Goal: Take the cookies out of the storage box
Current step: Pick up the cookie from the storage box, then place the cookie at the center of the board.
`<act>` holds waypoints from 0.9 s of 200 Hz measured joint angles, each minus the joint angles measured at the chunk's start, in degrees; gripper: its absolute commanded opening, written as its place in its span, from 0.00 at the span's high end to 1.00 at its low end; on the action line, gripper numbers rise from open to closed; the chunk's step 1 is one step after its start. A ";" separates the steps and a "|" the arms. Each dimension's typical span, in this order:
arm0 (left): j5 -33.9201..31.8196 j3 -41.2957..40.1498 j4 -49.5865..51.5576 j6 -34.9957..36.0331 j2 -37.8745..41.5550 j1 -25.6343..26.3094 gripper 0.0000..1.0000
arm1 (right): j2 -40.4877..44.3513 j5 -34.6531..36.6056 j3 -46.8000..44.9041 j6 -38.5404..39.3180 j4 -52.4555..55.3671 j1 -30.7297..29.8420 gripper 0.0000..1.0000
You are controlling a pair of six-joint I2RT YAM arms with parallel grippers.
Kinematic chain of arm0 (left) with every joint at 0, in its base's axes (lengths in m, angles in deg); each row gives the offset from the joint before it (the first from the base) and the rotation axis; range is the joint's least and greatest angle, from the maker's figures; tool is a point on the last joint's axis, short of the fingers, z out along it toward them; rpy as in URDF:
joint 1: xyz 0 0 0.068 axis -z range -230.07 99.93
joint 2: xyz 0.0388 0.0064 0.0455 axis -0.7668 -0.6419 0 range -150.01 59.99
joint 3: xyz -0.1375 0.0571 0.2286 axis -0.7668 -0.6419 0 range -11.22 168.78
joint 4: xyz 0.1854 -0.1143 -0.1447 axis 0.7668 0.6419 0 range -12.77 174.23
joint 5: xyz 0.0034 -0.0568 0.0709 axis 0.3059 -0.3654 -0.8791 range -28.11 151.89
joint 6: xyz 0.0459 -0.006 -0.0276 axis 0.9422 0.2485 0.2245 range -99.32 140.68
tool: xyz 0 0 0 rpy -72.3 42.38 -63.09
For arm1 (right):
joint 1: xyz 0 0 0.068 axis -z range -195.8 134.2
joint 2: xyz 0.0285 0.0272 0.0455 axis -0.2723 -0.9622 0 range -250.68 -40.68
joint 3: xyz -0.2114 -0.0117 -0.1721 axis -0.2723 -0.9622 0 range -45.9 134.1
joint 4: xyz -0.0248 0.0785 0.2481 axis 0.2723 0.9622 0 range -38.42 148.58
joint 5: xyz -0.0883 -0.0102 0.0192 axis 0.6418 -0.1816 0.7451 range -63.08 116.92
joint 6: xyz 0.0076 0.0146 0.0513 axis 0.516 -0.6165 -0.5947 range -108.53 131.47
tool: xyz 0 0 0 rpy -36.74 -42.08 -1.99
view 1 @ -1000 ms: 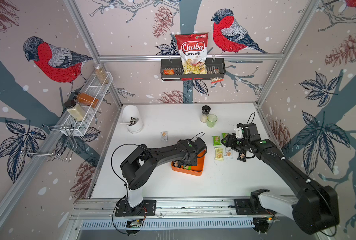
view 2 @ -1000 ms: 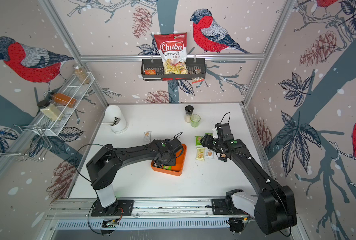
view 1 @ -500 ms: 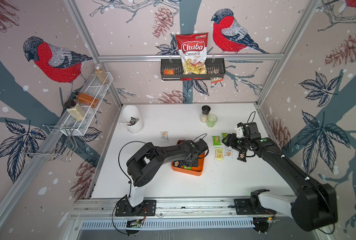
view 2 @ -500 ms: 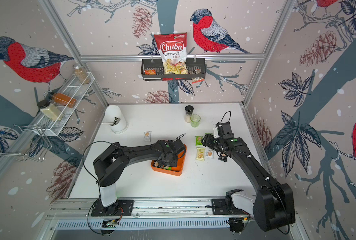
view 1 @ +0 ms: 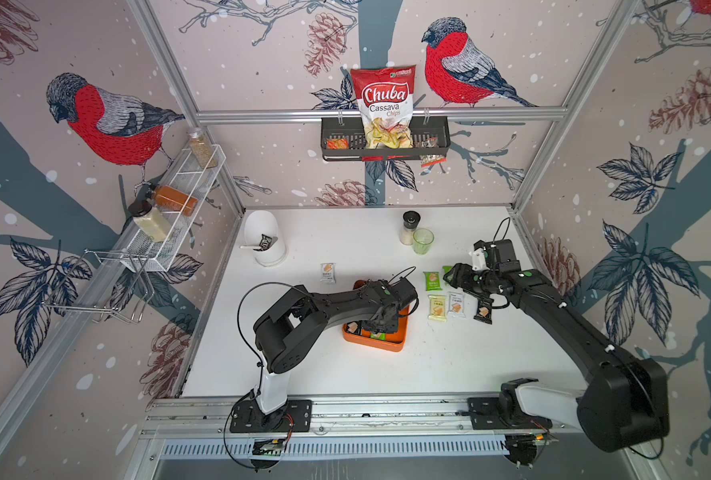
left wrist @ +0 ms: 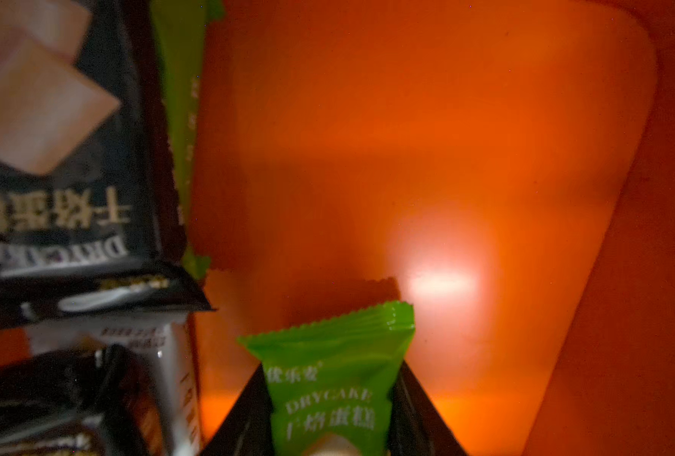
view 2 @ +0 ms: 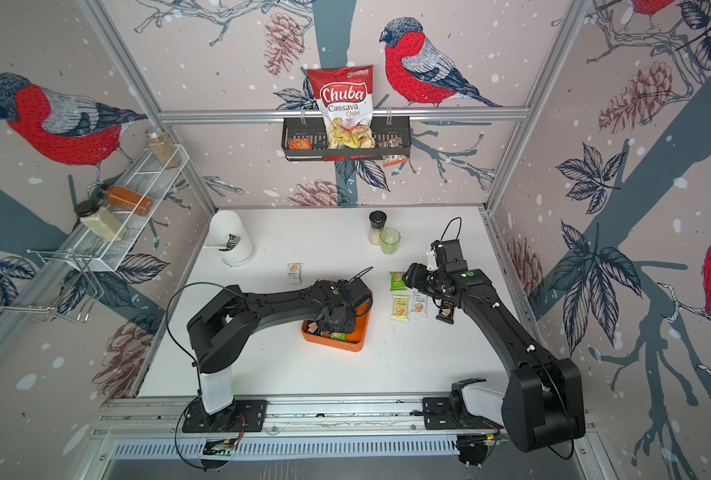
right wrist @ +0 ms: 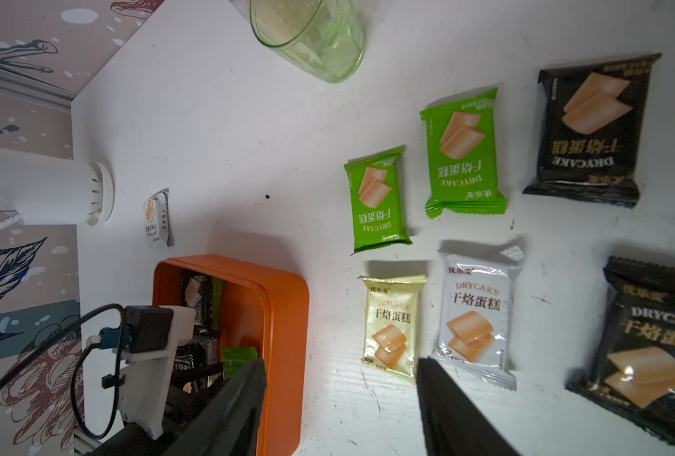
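Note:
The orange storage box (view 1: 392, 344) sits mid-table, and my left gripper (view 1: 380, 321) is down inside it. In the left wrist view that gripper (left wrist: 330, 381) is shut on a green cookie packet (left wrist: 328, 351) just above the box floor (left wrist: 426, 158). Black cookie packets (left wrist: 55, 166) lie beside it in the box. Outside the box, right of it, lie green (right wrist: 379, 199), pale yellow (right wrist: 393, 325), white (right wrist: 474, 316) and black (right wrist: 590, 130) cookies. My right gripper (right wrist: 341, 367) hangs open and empty above these packets. One white packet (view 1: 328, 273) lies alone behind the box.
A green cup (view 1: 423, 241) and a spice jar (view 1: 409, 226) stand behind the laid-out packets. A white container (view 1: 266, 239) stands at the back left. On the back wall a black wire basket (view 1: 337, 139) holds the Chuba bag (view 1: 387, 104). A wire shelf (view 1: 179, 208) with jars lines the left wall.
My left gripper has shut on the green packet inside the box, and its arm has drawn slightly toward the front. The right arm has hardly moved.

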 measured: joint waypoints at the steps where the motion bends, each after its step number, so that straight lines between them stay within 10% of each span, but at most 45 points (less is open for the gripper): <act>1: -0.02 0.04 0.00 0.00 0.00 0.00 0.62 | -0.02 0.00 0.02 0.00 0.00 0.00 0.34; 102: -0.61 6.93 1.40 1.57 5.05 -1.70 0.62 | -2.40 0.00 1.92 -0.28 -0.46 0.00 0.34; 180: 0.81 3.52 1.14 8.07 12.68 -14.84 0.62 | -7.23 -0.85 4.52 -4.42 -2.80 -3.56 0.34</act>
